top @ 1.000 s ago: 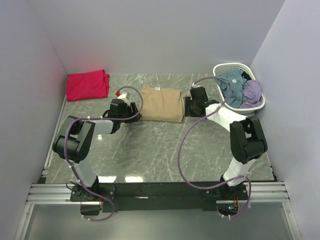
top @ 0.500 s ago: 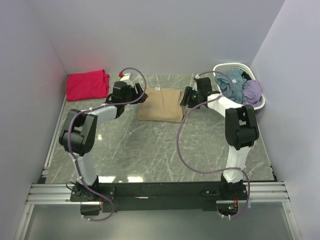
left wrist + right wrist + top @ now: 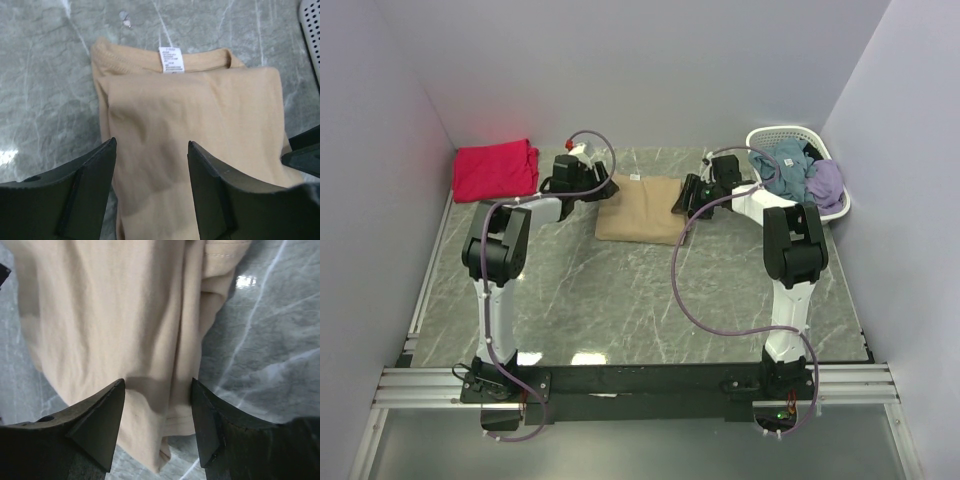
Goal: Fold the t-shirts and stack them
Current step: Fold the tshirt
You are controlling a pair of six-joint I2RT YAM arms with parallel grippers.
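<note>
Tabletop [image 3: 640, 300] of grey veined stone carries everything. At its far right corner stands a white lattice basket [image 3: 767, 133], heaped with blue, teal and lilac clothes [image 3: 802, 178]. The tan shirt [image 3: 640, 208] lies folded into a rectangle at the far middle of the table, collar toward the back wall, one sleeve edge tucked along its right side. The red shirt [image 3: 495, 168] lies folded in the far left corner, well apart from the tan one.

Both arms reach out to the tan shirt from opposite sides. The left gripper [image 3: 151, 145] is at the shirt's left edge, its jaws spread wide with the cloth showing flat between them, gripping nothing. The right gripper [image 3: 157, 382] is at the right edge, jaws likewise wide apart over the folded side and sleeve hem, with nothing held.

A small white label [image 3: 171, 59] sits inside the tan collar, facing up.
</note>
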